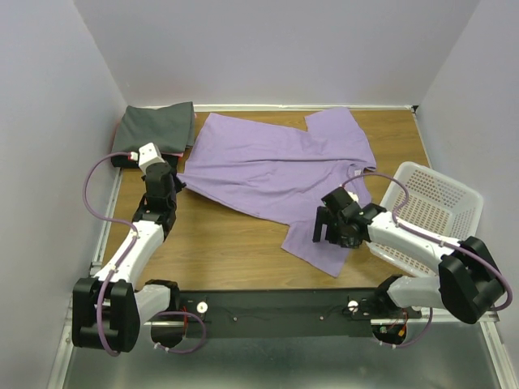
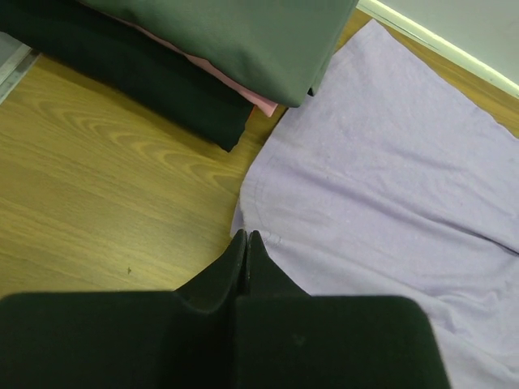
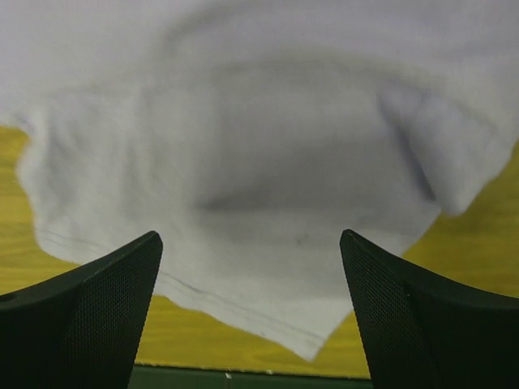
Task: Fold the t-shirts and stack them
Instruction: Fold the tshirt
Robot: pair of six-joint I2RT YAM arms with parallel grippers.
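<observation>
Lavender t-shirt (image 1: 276, 166) lies spread; left fingers (image 2: 246, 243) closed, holding its hem; right fingers (image 1: 324, 227) wide apart, empty, over its corner.

No readable text, label, brand, number or sign shows in any view.

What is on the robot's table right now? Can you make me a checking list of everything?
Surface: brown wooden table top, wood grain showing near the arms.
Job's things: light purple cloth t-shirt spread open, unfolded; folded dark grey t-shirt tops a far-left stack, over a pink layer and black folded cloth.
Clutter: white plastic mesh basket at the right edge.
Grippers: left gripper shut, tips at the purple hem; right gripper open above a corner of the purple shirt.
Cables: lilac cables loop along both arms.
Surroundings: plain pale walls on three sides.
</observation>
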